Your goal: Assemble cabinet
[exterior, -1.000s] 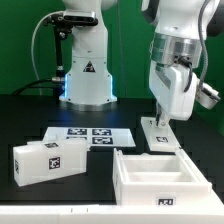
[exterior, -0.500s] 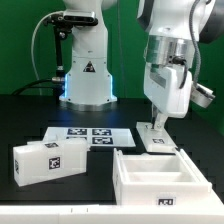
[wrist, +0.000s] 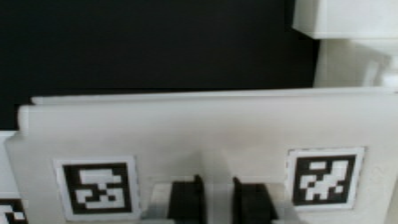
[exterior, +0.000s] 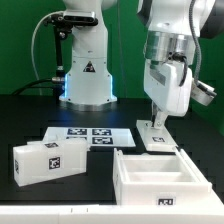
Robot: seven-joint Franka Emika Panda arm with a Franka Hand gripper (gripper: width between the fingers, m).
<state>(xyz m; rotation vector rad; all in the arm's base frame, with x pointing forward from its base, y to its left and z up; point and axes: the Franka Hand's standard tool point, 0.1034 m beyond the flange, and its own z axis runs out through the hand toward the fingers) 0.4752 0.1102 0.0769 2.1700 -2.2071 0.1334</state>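
Note:
The cabinet, a large white open box frame, stands at the front on the exterior view's right. Just behind it a small white tagged panel is held above the black table. My gripper reaches straight down onto this panel. In the wrist view the panel fills the lower part of the picture with two square tags. My gripper has its two dark fingers close together, with a thin white ridge of the panel between them. A white tagged drawer block lies at the front left.
The marker board lies flat in the middle of the table. A second robot base stands at the back. In the wrist view another white part shows beyond the panel.
My gripper and the small panel have shifted slightly toward the exterior view's left. The cabinet and the drawer block have not moved.

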